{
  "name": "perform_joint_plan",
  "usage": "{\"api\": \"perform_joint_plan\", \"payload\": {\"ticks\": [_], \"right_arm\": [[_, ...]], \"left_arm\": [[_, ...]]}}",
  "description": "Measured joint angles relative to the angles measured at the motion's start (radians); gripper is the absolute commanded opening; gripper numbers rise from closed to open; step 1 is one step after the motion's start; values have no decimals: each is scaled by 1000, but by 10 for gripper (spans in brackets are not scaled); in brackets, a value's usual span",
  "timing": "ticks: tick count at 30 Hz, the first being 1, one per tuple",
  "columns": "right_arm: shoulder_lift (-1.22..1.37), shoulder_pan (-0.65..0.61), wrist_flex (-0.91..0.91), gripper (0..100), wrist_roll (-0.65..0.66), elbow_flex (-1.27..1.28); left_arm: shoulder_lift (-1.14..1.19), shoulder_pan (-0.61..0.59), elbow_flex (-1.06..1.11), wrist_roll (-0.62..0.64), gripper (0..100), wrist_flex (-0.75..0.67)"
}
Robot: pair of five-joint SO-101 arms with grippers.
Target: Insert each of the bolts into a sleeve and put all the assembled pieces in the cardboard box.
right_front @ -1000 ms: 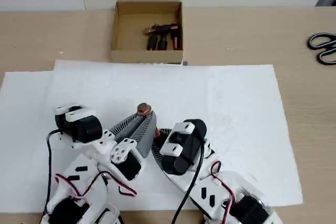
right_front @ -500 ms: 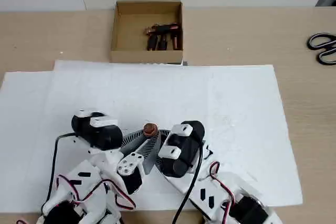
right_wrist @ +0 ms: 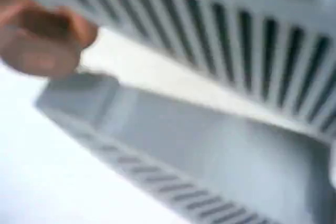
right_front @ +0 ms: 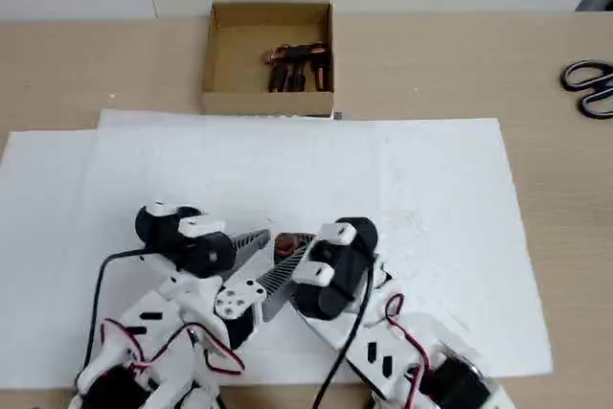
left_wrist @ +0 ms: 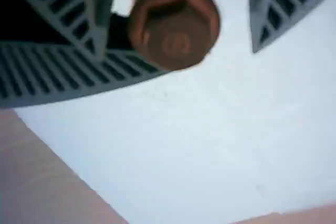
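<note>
A copper-headed bolt (right_front: 285, 248) hangs low over the white paper between the two arms. My left gripper (right_front: 276, 258) is open around it: in the left wrist view the bolt head (left_wrist: 173, 30) sits between its spread fingers (left_wrist: 283, 3), with white paper showing on one side. My right gripper (right_front: 296, 249), mostly hidden under its wrist, appears shut on the bolt (right_wrist: 42, 38), which sits at its fingertips. The cardboard box (right_front: 222, 55) stands at the far edge and holds several dark and copper assembled pieces (right_front: 299, 62).
A large white paper sheet (right_front: 402, 189) covers the middle of the wooden table. Scissors (right_front: 589, 86) lie at the far right edge. The two arms crowd the near edge, wrists almost touching.
The left arm has brought the bolt back toward the near edge and across to the right gripper. Its fingers, shut on the bolt earlier, now stand apart. The right arm has barely moved.
</note>
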Motion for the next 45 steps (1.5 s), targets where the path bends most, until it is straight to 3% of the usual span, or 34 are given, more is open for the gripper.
{"api": "perform_joint_plan", "payload": {"ticks": [11, 17, 22, 32, 37, 40, 45], "right_arm": [[0, 2, 0, 3, 0, -2], [-2, 2, 0, 3, 0, -2], [-2, 74, 0, 3, 0, -2], [-2, 288, 0, 3, -29, 12], [0, 440, 0, 3, -103, 35], [0, 497, -46, 3, -137, 40], [29, 514, -109, 3, -149, 40]], "left_arm": [[0, -41, -71, -32, 177, 29], [0, -41, -146, -32, 0, 29], [0, -68, -173, -32, 6, 29], [0, -506, 17, -32, 6, 26], [0, -684, 204, -48, 6, -89], [0, -758, 334, -100, 6, -204], [0, -779, 436, -114, 6, -344]]}}
